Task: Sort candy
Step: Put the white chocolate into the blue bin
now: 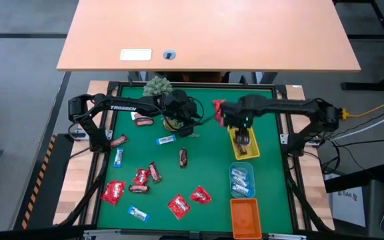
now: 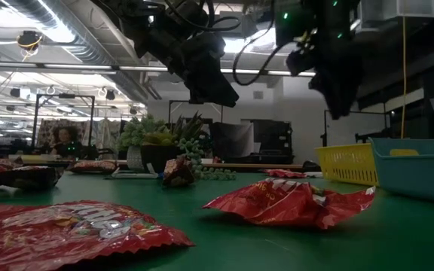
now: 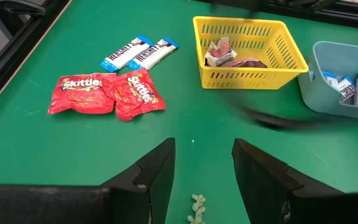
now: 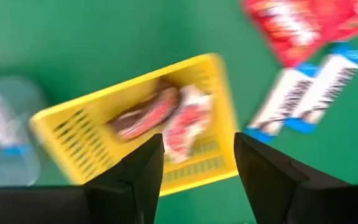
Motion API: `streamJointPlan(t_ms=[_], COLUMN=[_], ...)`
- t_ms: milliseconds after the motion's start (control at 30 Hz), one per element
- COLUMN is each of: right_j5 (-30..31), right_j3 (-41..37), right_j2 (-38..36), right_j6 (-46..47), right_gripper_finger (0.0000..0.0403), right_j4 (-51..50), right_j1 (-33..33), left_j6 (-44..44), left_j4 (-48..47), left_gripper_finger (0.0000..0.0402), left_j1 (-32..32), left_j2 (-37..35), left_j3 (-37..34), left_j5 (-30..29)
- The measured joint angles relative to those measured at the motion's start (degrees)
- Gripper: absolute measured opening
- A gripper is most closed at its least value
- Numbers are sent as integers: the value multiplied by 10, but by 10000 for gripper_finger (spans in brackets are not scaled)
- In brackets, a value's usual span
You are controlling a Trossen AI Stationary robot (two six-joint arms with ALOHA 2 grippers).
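Observation:
Candy lies scattered on the green mat: red packets [image 1: 113,192], blue-and-white wrappers [image 1: 166,140] and brown mini bars [image 1: 183,157]. My left gripper [image 3: 204,180] hovers open over the mat's far middle [image 1: 185,127], with nothing between its fingers. Its wrist view shows two red packets [image 3: 82,87] and two blue-and-white bars [image 3: 138,53] lying flat beside the yellow tray [image 3: 210,78]. My right gripper [image 4: 199,180] is open above the yellow tray [image 1: 235,140], which holds brown bars [image 4: 145,115]. Both grippers hang clear of the table in the low view.
A blue tray [image 1: 241,180] holding blue-and-white sweets and an orange tray [image 1: 245,217] stand in line nearer than the yellow one along the mat's right side. Small green plants [image 1: 157,85] sit at the far edge, close to the left arm. A wooden table lies beyond.

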Motion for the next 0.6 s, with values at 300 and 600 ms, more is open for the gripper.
streamJointPlan(t_ms=[300,600], right_j5=[-11,-15], right_j3=[0,0], right_j2=[11,95], right_j6=[-10,-10], right_gripper_finger=[193,193], right_j4=[122,150], right_j1=[-150,-203], left_j6=[0,0], left_j4=[0,0], left_gripper_finger=[156,156], left_j1=[0,0], left_j2=[0,0], left_j3=[0,0], left_j5=[0,0])
